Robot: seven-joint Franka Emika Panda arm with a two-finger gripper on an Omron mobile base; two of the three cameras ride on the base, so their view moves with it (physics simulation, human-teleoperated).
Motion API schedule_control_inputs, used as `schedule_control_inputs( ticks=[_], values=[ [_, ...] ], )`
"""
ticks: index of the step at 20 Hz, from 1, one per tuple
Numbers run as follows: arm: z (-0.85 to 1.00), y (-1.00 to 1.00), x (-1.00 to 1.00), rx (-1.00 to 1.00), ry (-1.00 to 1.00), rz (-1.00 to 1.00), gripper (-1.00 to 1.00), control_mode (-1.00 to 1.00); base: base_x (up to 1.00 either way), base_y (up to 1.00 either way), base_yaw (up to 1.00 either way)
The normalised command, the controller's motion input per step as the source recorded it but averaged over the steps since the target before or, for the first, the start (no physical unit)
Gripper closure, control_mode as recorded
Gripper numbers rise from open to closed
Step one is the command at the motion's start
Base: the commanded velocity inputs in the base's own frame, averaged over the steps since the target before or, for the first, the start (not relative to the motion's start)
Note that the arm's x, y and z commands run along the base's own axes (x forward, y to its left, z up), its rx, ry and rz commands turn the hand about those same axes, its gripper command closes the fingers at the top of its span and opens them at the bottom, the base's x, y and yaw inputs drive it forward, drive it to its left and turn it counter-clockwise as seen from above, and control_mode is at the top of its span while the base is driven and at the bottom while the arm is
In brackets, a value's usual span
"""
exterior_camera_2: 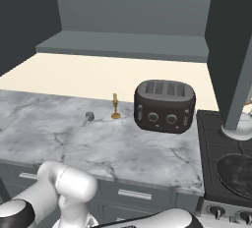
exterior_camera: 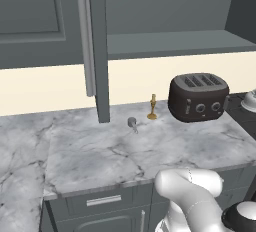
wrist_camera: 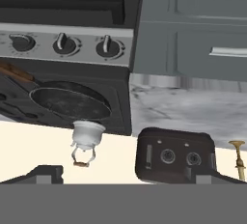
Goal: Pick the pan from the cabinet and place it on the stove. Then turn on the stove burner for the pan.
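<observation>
**Pan on stove, knob still to turn**

The pan sits on the stove, on a burner at the stove's left side, next to the counter. In the right base view the pan shows at the right edge, with a white kettle behind it. The cabinet stands open and its grey shelf is bare, so the pick-and-place part looks done.

The gripper is wide open and holds nothing; its dark tips frame the bottom of the hand view. That view is upside down and looks over the stove's front panel, where three knobs are visible. No fingertip touches any of them.

Left to do: pick the knob that serves the pan's burner and turn it. Which knob that is cannot be read here.

Toaster sits just left of the stove, clear of the work.
</observation>
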Motion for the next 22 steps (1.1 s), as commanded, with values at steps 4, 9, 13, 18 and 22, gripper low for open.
schedule_control_inputs(
  ticks=[4, 9, 13, 18, 22],
  values=[
    [-0.33, -0.10, 0.01, 0.00, -0.06, 0.00, -1.00, -1.00, 0.00, 0.00, 0.00],
    [-0.30, -0.14, 0.00, 0.00, -0.10, 0.00, -1.00, -1.00, 0.00, 0.00, 0.00],
    [-0.15, -0.14, 0.07, 0.00, -0.08, 0.00, -1.00, -1.00, 0.00, 0.00, 0.00],
    [-0.14, -0.02, 0.23, 0.00, -0.06, 0.00, -1.00, -1.00, 0.00, 0.00, 0.00],
    [-0.16, -0.02, 0.28, 0.00, -0.04, 0.00, -1.00, -1.00, 0.00, 0.00, 0.00]
  ],
)
